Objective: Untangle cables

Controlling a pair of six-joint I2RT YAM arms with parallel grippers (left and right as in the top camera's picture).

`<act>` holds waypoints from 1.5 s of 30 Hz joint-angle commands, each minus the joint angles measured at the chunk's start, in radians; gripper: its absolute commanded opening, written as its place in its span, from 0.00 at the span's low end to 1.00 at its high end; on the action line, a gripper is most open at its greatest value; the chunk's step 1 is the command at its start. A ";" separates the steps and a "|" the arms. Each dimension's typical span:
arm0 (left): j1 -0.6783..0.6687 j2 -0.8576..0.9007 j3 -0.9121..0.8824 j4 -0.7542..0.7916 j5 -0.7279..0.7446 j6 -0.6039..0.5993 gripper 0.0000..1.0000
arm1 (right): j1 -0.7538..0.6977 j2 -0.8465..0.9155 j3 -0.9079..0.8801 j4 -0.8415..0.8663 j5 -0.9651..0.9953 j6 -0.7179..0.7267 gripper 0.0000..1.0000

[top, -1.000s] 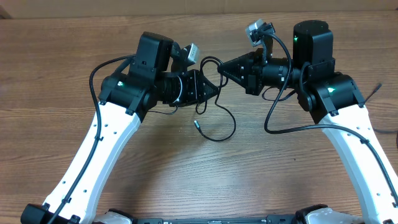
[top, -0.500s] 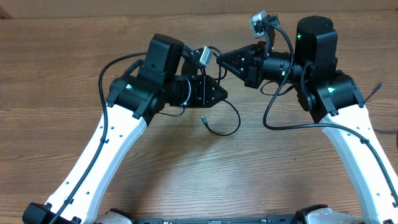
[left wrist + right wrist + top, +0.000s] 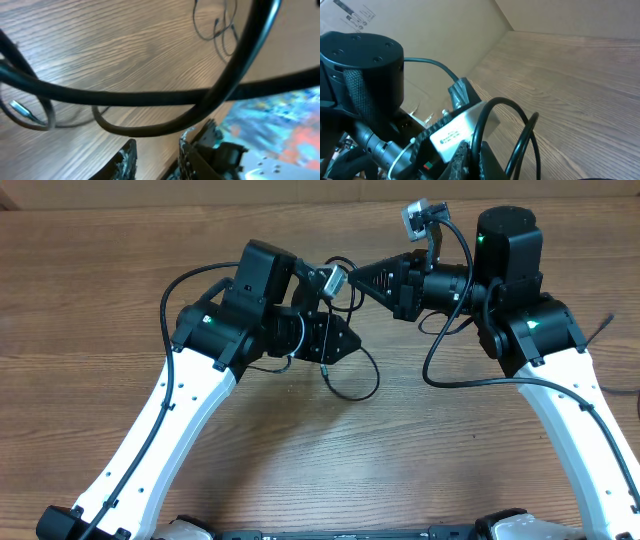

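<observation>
The untangling looks barely past its start. Both arms meet over the far middle of the worktop (image 3: pixel 100 280), and the cables (image 3: pixel 377 383) run between them. One loop rises near the right tool (image 3: pixel 472 148), another hangs above the wood just beside the left arm and ends in a small plug (image 3: pixel 325 368).

In the right wrist view the two fingers sit close together, with a black loop coming up out of the narrow slot between them, so that tool seems clamped on a cable. The left tool (image 3: pixel 157 144) has its fingers apart, with bare wood showing in the gap. A curve of cable crosses just ahead of the tips, and I cannot tell whether it rests on them or only hangs in front.

The left wrist view also shows a few more thin loops (image 3: pixel 222 35) lying crossed on the worktop farther off.

By my reading, one strand is lifted, but nothing is yet laid out straight or set apart. The crossings have to be drawn open and each cable put down on its own.
</observation>
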 commanded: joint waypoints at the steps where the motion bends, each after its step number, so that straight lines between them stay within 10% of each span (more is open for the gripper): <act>1: -0.003 -0.003 0.013 -0.009 -0.031 0.098 0.29 | -0.002 -0.023 0.011 -0.003 0.025 0.005 0.04; 18: 0.006 -0.113 0.014 0.003 -0.103 0.161 0.33 | -0.012 -0.023 0.011 -0.029 0.099 0.006 0.04; 45: 0.003 -0.132 0.014 0.033 -0.264 0.320 0.37 | -0.026 -0.023 0.011 0.124 -0.113 0.472 0.04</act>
